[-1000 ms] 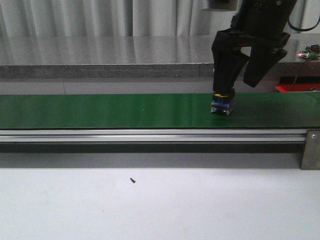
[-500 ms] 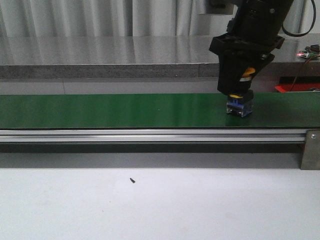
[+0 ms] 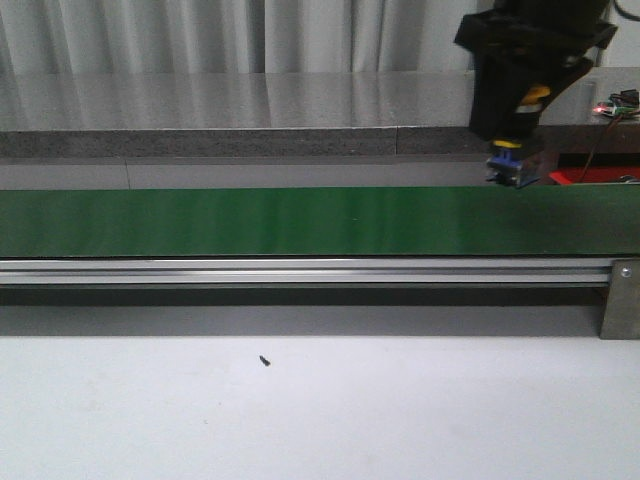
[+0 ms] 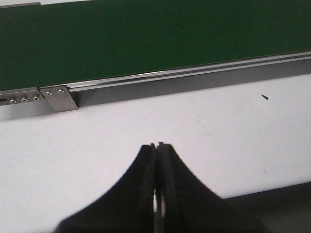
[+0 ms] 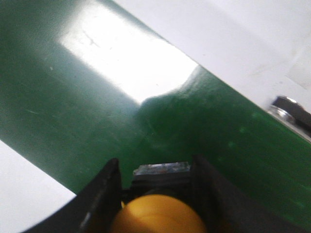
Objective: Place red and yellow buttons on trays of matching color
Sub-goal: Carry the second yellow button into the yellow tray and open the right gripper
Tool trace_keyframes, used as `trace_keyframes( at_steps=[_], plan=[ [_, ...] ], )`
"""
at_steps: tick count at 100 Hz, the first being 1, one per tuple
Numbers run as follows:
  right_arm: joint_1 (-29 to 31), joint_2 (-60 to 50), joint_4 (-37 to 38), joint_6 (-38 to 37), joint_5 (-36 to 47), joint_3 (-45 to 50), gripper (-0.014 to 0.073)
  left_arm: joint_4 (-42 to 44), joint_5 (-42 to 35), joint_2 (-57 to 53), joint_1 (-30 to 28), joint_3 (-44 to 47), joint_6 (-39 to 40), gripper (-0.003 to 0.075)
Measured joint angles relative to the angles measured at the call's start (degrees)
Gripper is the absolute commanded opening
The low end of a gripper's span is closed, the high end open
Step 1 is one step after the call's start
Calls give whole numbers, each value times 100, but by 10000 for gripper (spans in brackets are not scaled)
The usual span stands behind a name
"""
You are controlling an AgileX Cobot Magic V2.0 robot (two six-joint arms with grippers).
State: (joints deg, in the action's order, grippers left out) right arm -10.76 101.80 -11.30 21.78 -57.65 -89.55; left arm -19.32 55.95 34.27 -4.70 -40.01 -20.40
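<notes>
A pale curtain hangs behind a grey countertop, and in front of it the green conveyor belt runs the full width of the scene, edged by an aluminium rail with a white table on the near side. Over the right end of the belt the right gripper hangs clear of the green surface, fingers pointing down and clamped tight on the yellow button, whose blue base shows just below the fingertips. The right wrist view confirms it: the yellow dome sits snug between the two black fingers, belt beneath. So the pick of this one looks done, and the carry and drop remain; a red shape peeks out just beyond the belt's right end, but whether that is a tray I cannot tell, and no yellow tray or red button shows anywhere. The left gripper hovers over the white table on the near side of the belt, its fingers pressed together with nothing between them, apparently idle. A tiny dark speck lies on the table near the belt's middle.
</notes>
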Motion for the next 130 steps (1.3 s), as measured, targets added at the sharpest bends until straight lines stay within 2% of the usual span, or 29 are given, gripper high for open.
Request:
trace_keyframes(
  at_steps=[41, 81, 102, 130],
  plan=[
    [1912, -544, -119, -187, -62, 501, 90, 0, 0, 0, 0, 0, 0, -20],
    [3589, -542, -168, -234, 487, 1116, 90, 0, 0, 0, 0, 0, 0, -20],
    [4081, -542, -262, -234, 990, 1401, 90, 0, 0, 0, 0, 0, 0, -20],
    [4168, -542, -517, -234, 2081, 2217, 90, 0, 0, 0, 0, 0, 0, -20]
  ],
)
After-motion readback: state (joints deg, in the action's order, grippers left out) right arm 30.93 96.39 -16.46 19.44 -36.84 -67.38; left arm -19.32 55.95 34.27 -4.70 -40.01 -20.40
